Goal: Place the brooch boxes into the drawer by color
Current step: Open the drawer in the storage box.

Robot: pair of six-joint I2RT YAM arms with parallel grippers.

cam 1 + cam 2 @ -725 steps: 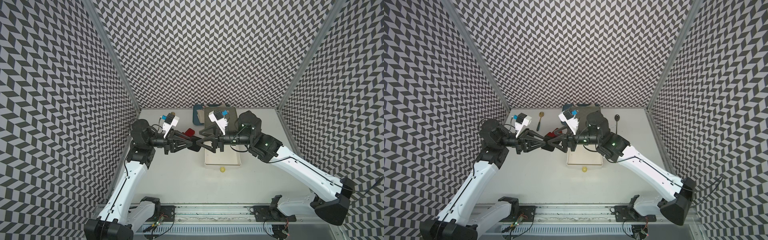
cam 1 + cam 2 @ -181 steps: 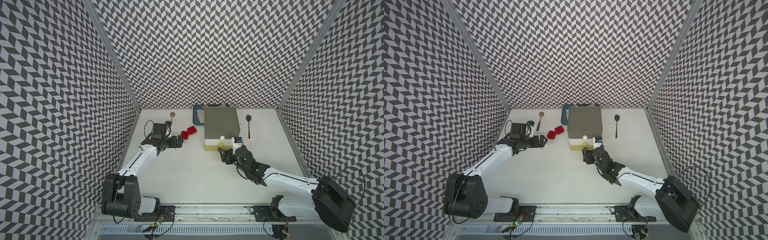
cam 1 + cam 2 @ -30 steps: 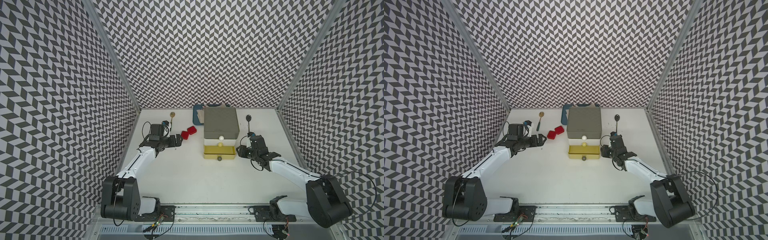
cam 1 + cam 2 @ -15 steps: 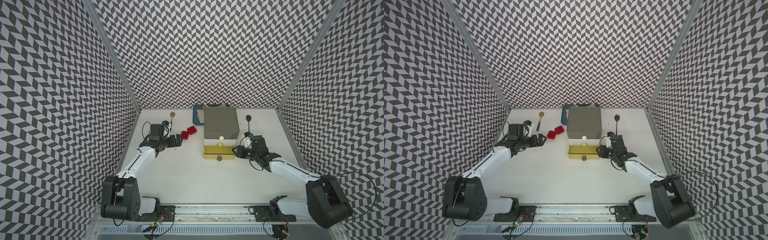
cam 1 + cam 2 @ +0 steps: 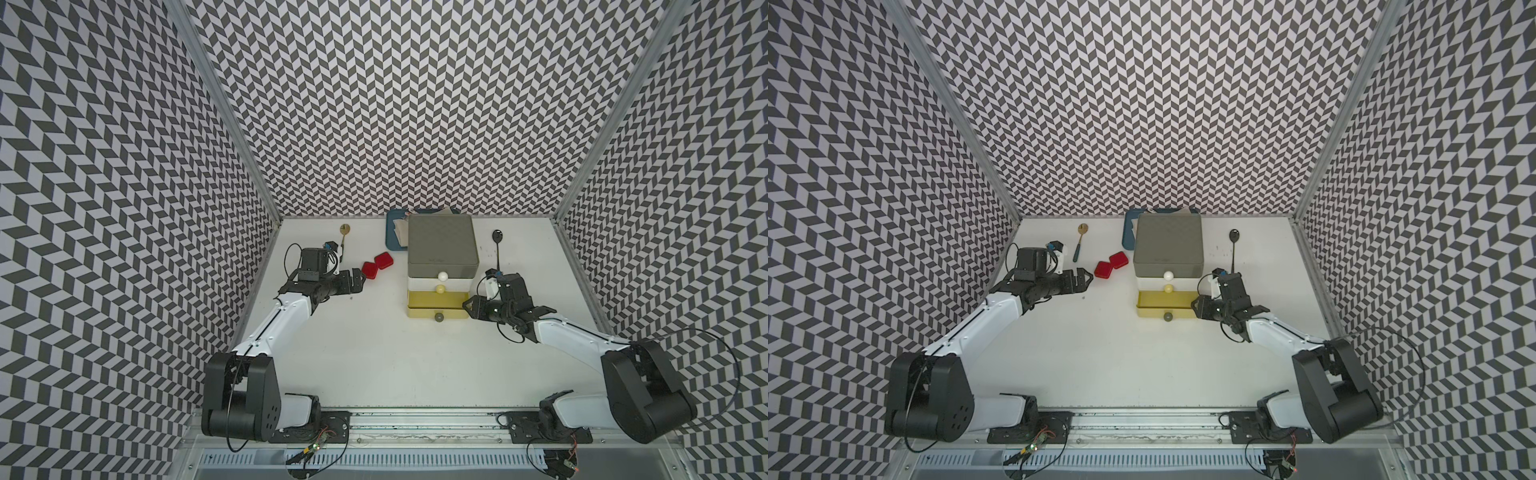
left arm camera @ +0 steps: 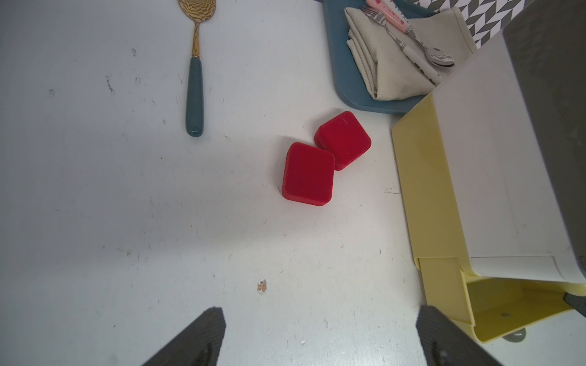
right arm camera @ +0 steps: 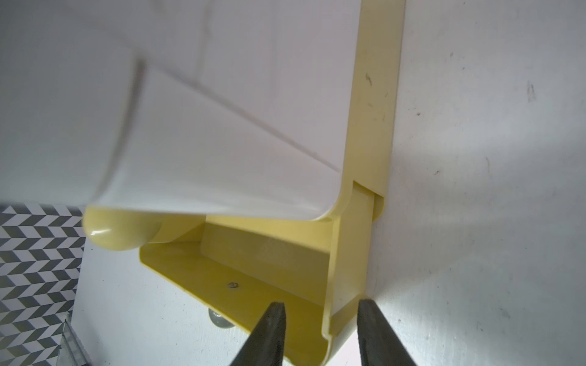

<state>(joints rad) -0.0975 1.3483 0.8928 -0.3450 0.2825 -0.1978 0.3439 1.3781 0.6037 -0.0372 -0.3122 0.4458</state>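
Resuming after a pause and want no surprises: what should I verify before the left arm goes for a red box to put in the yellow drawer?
1. The yellow drawer is pulled open: ok; the part that shows is empty.
2. The left gripper is open and empty: ok.
3. The nearer red box lies apart from the farther red box: not ok; they touch at a corner.
4. The right gripper is clear of the drawer: not ok; its jaws straddle the side wall at the front corner.
5. The black and blue boxes are stowed: cannot tell; the grey tier and white tier are shut, and none shows on the table.
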